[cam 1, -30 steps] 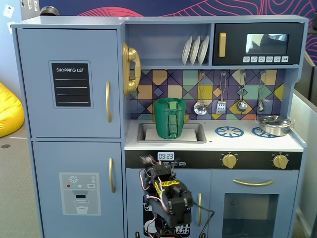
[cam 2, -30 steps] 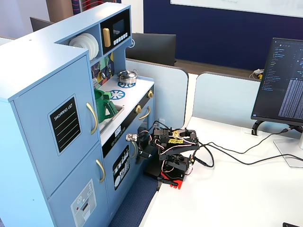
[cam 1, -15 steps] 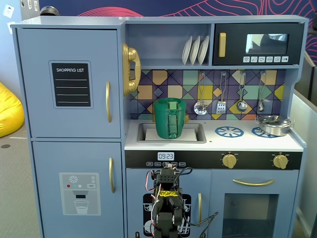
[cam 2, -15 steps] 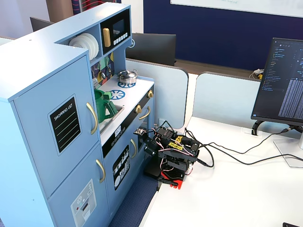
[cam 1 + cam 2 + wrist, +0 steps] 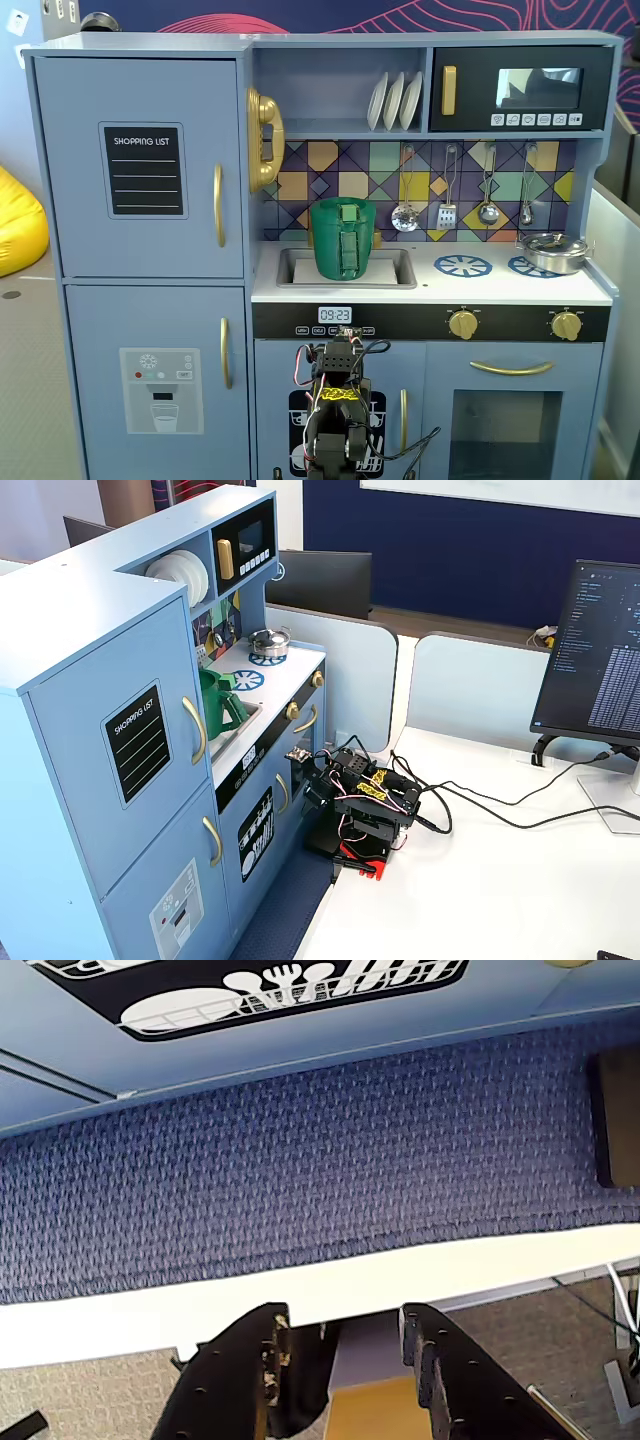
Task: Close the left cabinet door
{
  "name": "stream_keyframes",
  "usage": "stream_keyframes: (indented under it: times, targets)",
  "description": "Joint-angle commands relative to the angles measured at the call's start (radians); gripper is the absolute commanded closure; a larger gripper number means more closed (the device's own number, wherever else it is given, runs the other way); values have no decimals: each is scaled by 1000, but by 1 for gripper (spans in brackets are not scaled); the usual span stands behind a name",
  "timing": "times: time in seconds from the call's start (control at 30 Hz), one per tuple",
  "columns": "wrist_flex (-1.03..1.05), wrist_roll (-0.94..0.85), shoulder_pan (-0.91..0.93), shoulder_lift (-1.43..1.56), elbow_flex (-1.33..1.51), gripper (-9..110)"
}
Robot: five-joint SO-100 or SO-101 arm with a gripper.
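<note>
The toy kitchen (image 5: 330, 250) is standing at the table's (image 5: 500, 900) left edge, its cabinet door (image 5: 335, 410) lying flush below the sink. The arm (image 5: 360, 805) is sitting folded before that door. The gripper (image 5: 340, 1345) is pointing down over blue carpet (image 5: 300, 1180), fingers (image 5: 440, 1370) parted and holding nothing.

This looks like an office or a robot lab, not a real home; a big blue toy kitchen (image 5: 120, 730) stands on blue carpet (image 5: 300, 1180) beside a white desk (image 5: 480, 890); the toy kitchen has a pretend fridge, a sink, a little oven and a tiny microwave (image 5: 520, 88), so it is only for play; a computer screen (image 5: 595, 655) full of small text sits on the desk, with black cables (image 5: 500, 815) running across the top; grey desk dividers (image 5: 470, 695) stand behind it, as in a work room; a yellow beanbag (image 5: 20, 220) lies on the floor behind the toy kitchen.
</note>
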Motion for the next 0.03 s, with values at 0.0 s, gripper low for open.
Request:
stream_keyframes:
  times: [0.0]
  targets:
    - [173,34,5,-3,15,96]
